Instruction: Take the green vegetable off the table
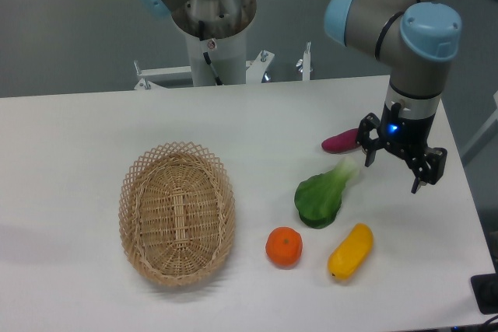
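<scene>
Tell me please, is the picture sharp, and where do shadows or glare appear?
In the fixed camera view, focus is sharp throughout; soft even light gives faint shadows under the green vegetable and wicker basket; the table shows no strong glare; a small blue light glows above the gripper.

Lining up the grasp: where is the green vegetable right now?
The green vegetable lies on the table, right of the basket, above the orange and yellow vegetable, with the open gripper off its stem end.
</scene>
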Available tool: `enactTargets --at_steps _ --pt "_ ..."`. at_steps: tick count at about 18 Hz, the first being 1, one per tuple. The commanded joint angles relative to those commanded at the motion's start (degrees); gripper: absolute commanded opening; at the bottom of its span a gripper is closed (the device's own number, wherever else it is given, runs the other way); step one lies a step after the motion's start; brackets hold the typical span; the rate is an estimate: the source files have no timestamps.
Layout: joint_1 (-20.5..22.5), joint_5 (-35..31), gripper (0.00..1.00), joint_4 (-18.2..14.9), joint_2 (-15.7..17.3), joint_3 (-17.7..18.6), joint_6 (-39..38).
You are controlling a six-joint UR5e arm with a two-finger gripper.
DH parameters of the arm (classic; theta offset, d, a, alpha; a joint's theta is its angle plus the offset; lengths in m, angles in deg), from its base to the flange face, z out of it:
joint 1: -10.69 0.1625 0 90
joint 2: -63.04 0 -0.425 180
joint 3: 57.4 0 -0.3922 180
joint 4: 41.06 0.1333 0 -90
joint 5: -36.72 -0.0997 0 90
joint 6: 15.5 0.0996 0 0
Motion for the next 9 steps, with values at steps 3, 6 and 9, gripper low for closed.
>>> enactTargets --at_steps 3,6,9 --pt "0.00 0.00 1.00 0.00 0.09 0.35 0.00" --pt "0.26 0.09 1.00 0.00 0.61 1.05 0.00" --pt "0.18 0.18 1.00 0.00 0.62 1.49 -3.50"
